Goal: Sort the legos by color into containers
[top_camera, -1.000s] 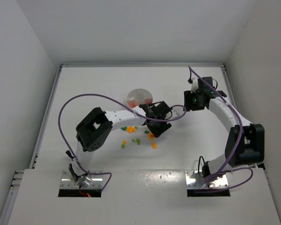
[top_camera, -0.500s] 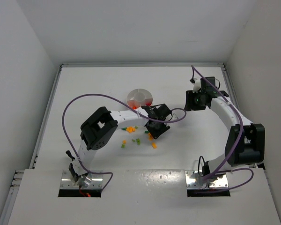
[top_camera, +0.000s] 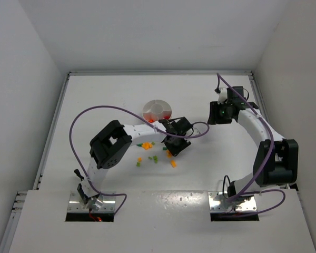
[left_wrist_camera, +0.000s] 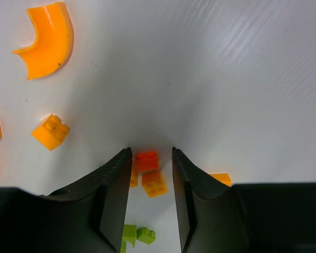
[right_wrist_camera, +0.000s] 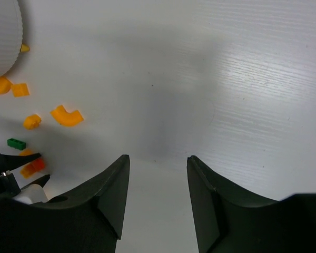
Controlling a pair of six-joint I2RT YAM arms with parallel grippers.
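The round white dish [top_camera: 156,109] sits at mid table with red bricks in its near sections. Loose orange and green legos [top_camera: 146,144] lie scattered in front of it. My left gripper [top_camera: 174,148] is down at the table among them, jaws open. In the left wrist view [left_wrist_camera: 151,154] a small red brick [left_wrist_camera: 147,161] sits between the fingertips, with a gap on its right side. An orange brick [left_wrist_camera: 154,183] lies just behind it. My right gripper [top_camera: 215,113] is open and empty over bare table; the right wrist view [right_wrist_camera: 158,158] shows nothing between the jaws.
A curved orange piece [left_wrist_camera: 46,32] and an orange brick [left_wrist_camera: 50,131] lie ahead of the left fingers, and green bricks [left_wrist_camera: 138,234] lie between them further back. The right wrist view shows the dish edge [right_wrist_camera: 4,37] and more orange pieces [right_wrist_camera: 66,116] at left. White walls enclose the table.
The left arm's elbow has swung slightly right and the left gripper has settled over the legos. The right gripper has barely moved.
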